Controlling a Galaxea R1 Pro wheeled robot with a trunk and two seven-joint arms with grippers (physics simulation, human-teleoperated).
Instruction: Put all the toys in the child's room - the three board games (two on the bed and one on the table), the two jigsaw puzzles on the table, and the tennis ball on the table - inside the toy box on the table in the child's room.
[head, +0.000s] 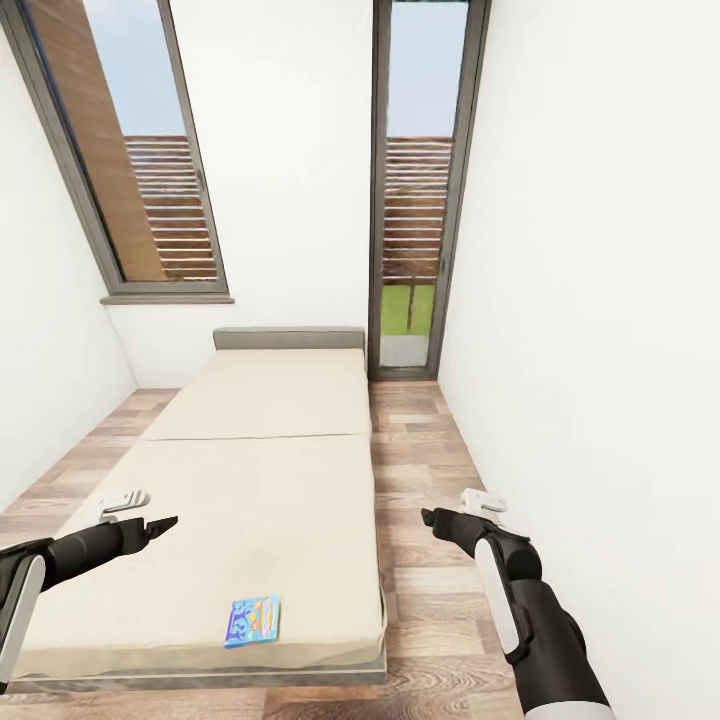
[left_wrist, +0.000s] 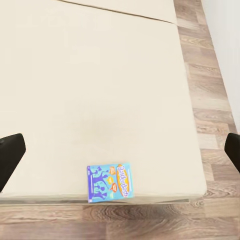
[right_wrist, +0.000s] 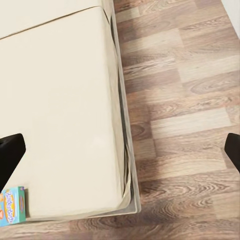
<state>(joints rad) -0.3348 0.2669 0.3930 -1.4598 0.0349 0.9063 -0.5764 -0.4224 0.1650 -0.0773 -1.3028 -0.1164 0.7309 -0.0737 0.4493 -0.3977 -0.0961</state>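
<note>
One board game (head: 253, 620), one bed (head: 270, 470)

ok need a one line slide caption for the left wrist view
Left wrist camera looks down between open fingers at a blue board game lying flat near the bed's foot edge.

Below and ahead of the left gripper (head: 165, 525), bare mattress (head: 260, 480) lies open; only the board game (head: 252, 620) sits near its foot edge. Under the right gripper (head: 432, 519), floor (head: 420, 470) runs free, the wall (head: 590, 350) close outside.
</note>
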